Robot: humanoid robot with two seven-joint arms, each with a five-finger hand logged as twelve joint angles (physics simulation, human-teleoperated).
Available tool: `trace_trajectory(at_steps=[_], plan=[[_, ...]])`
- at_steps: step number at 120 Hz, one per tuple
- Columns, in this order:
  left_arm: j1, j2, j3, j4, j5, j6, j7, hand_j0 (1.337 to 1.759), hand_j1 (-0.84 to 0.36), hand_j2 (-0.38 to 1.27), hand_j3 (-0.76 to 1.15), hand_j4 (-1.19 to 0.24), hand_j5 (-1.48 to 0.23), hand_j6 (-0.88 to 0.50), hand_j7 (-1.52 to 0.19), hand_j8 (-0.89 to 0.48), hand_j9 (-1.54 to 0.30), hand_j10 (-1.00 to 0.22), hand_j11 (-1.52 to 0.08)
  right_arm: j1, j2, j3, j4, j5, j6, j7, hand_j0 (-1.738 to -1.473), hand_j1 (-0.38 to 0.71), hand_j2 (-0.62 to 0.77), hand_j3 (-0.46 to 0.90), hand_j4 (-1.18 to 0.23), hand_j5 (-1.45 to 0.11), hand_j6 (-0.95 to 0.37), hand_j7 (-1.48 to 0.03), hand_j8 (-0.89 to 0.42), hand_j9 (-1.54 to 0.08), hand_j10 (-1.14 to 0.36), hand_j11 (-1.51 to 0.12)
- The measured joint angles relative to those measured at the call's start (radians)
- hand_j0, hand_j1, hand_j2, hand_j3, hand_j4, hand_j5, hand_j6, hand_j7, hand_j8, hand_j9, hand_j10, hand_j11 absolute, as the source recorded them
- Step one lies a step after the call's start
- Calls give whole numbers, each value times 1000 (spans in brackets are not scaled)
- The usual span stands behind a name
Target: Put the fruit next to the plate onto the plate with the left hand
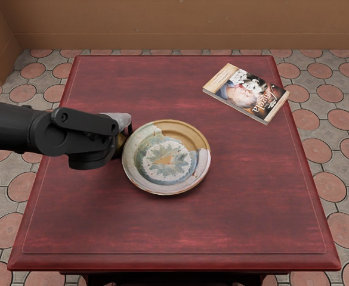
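Observation:
A ceramic plate (193, 136) with a tan rim and a green-grey leaf pattern lies near the middle of the red wooden table (234, 208). My left arm reaches in from the left edge, and its hand (119, 126) is down at the plate's left rim. Under the hand, against the rim, a small yellowish sliver of the fruit (121, 143) shows; the wrist and hand hide the rest of it. From here I cannot make out whether the hand has hold of the fruit. Nothing lies on the plate.
A paperback book (246, 92) with a picture cover lies at the table's far right. Around the table is a tiled floor with brown walls behind.

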Motion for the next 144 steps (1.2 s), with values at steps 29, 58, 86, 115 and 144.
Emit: trace_trajectory(at_steps=[29, 58, 86, 115, 144], plan=[[2, 6, 1, 2, 17, 2, -1, 1658, -235, 145, 0, -498, -649, -493, -649, -498, -650, -498, -650, 0, 0, 0, 0, 0, 0, 0, -1658, -314, -6, 0, -30, -38, -30, -38, -30, -38, -29, -38], [2, 6, 1, 3, 20, 1, -2, 1657, -279, 251, 0, -558, -744, -461, -741, -503, -740, -561, -741, 0, 0, 0, 0, 0, 0, 0, -1658, -314, -6, 0, -30, -38, -30, -38, -30, -38, -29, -38], [2, 14, 1, 4, 21, 1, -2, 1656, -298, 467, 0, -649, -851, -513, -854, -557, -858, -645, -860, 0, 0, 0, 0, 0, 0, 0, -1658, -314, -6, 0, -30, -38, -30, -38, -30, -38, -29, -38], [-3, 36, 1, 4, 18, -12, -3, 1655, -313, 532, 0, -681, -956, -471, -941, -539, -944, -699, -948, 0, 0, 0, 0, 0, 0, 0, -1658, -314, -6, 0, -30, -38, -30, -38, -30, -38, -29, -38], [-42, 76, -1, -6, 14, -40, -2, 1656, -314, 543, 0, -677, -979, -468, -961, -538, -953, -710, -956, 0, 0, 0, 0, 0, 0, 0, -1658, -314, -6, 0, -30, -38, -30, -38, -30, -38, -29, -38]])
